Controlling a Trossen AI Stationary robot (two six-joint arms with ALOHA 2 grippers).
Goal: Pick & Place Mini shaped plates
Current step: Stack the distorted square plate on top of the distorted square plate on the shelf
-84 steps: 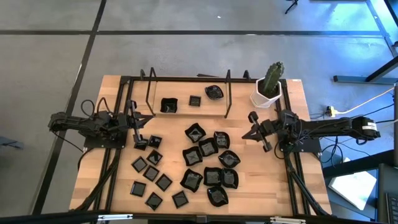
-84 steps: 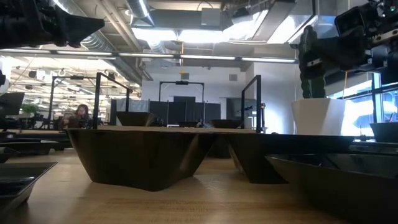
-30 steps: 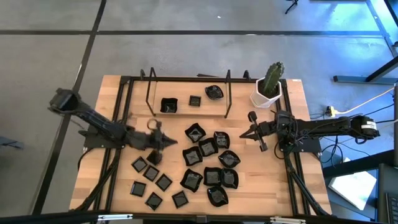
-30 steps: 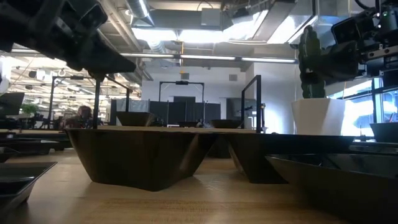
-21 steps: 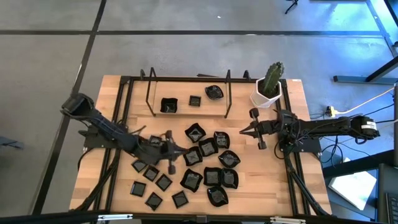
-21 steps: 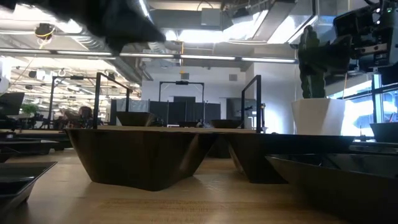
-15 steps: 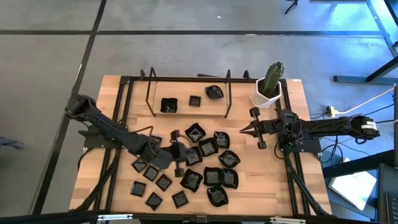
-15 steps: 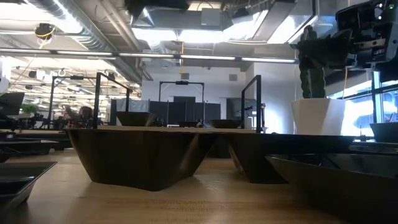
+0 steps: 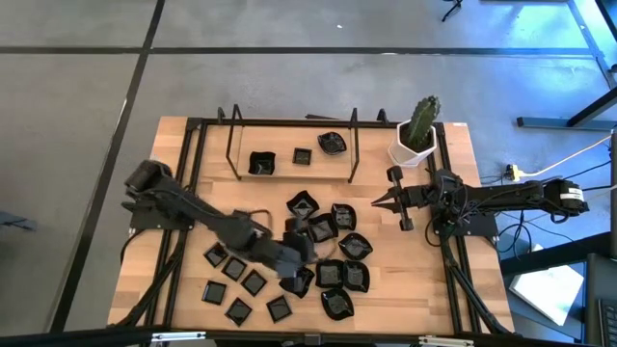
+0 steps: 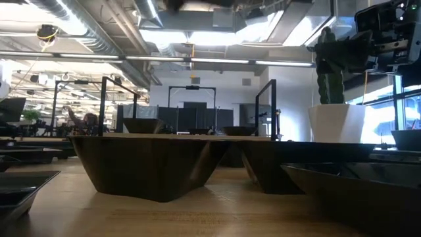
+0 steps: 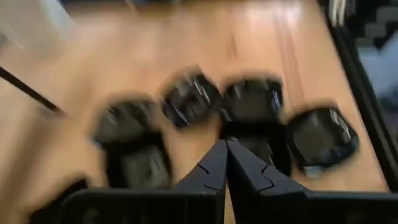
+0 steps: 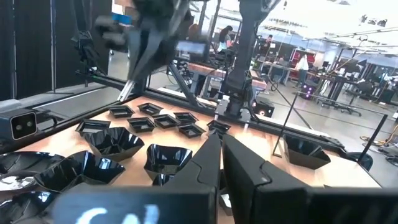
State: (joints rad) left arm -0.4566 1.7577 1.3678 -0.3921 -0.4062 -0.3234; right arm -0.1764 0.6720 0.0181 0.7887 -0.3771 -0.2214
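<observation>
Many mini shaped plates lie flat on the wooden table: larger raised-rim ones in a cluster right of the middle, and small flat squares at the near left. Three more sit inside the black rack. My left gripper hangs shut and empty above the cluster. In its wrist view the closed fingers point down at a slant over the blurred plates. My right gripper waits shut and empty above the table's right side, its fingers pointing level across the plates.
A black wire rack stands along the far edge. A white pot with a cactus is at the far right corner, close behind my right arm. In the low view, large plates fill the foreground. Bare wood shows at the near right.
My left gripper has swung from the table's left side toward the middle and the near edge, sinking and tipping down. It now hangs over the cluster of larger plates, shut throughout. No plate has moved. My right gripper has stayed in place.
</observation>
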